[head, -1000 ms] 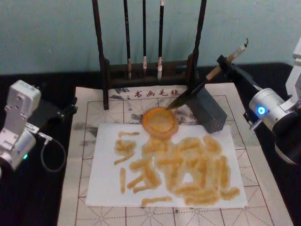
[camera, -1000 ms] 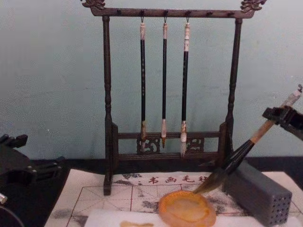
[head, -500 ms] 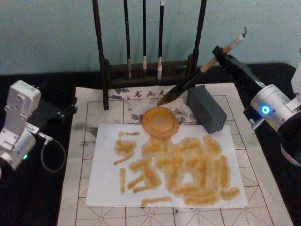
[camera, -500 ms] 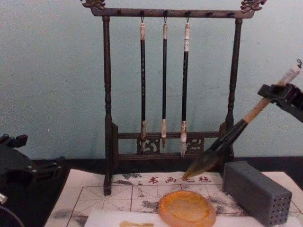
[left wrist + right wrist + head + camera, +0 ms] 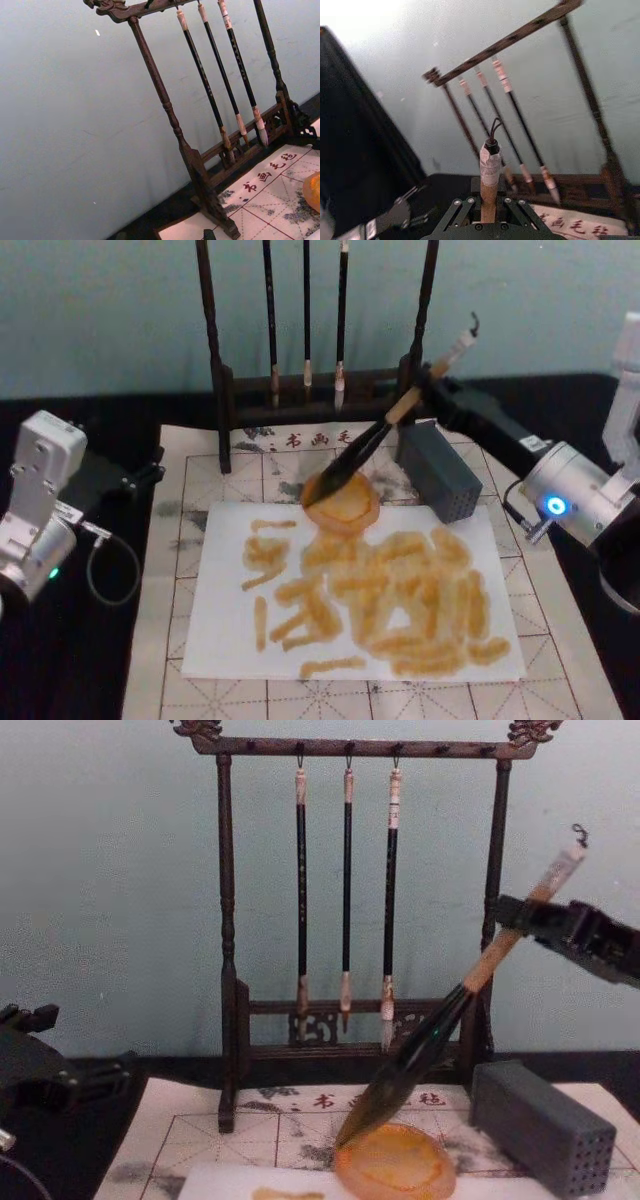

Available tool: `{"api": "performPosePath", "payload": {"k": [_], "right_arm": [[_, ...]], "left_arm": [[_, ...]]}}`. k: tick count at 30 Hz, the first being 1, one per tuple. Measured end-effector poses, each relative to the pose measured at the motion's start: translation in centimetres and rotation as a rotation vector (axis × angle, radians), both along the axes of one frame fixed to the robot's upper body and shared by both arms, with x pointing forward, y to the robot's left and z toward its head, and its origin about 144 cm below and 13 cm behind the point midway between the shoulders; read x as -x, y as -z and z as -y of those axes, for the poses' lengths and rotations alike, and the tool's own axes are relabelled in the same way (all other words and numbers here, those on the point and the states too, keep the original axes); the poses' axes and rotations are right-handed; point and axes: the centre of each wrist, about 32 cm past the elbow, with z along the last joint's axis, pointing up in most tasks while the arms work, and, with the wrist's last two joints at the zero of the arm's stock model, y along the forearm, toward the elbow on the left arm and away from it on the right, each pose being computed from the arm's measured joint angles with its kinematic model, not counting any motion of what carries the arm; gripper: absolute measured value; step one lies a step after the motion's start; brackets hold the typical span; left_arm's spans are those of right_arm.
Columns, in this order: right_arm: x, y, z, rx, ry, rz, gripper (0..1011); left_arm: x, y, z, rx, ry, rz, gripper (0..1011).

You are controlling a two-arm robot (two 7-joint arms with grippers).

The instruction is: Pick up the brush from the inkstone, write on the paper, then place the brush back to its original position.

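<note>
Right gripper (image 5: 432, 383) is clenched on the brush (image 5: 372, 445), high on the tan handle just under the white cap. The right wrist view shows the handle pinched between both fingers. The brush is steeply tilted, with the bristle tip at the left rim of the inkstone (image 5: 343, 502); whether it touches cannot be told. The inkstone sits at the far edge of the paper (image 5: 222, 638), just beside the grey block (image 5: 437, 472). Left gripper (image 5: 150, 470) is parked at the table's left, well apart.

Risks, as judged:
1. The tip meets the rim, not the centre, so downward pressure could tip or skid the shallow dish.
2. The high grip leaves a long lever, so the handle may pivot in the fingers and the strokes wander.
3. The handle passes near the right post of the brush stand (image 5: 226, 900), so a wide swing could clip it or the block.
4. Loaded bristles could drip while crossing the paper.
</note>
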Motion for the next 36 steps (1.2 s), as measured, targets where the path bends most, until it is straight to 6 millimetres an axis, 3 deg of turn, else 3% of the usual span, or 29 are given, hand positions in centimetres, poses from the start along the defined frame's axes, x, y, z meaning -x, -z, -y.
{"api": "performPosePath", "payload": {"k": [19, 36], "right_arm": [[0.6, 1.2, -2.4, 0.143, -0.085, 0.121, 185], [0.6, 1.9, -2.9, 0.207, -0.071, 0.17, 185]], "left_arm": [[0.0, 0.0, 0.0, 0.0, 0.0, 0.0, 1001], [0.0, 0.0, 0.0, 0.0, 0.0, 0.0, 1001]]}}
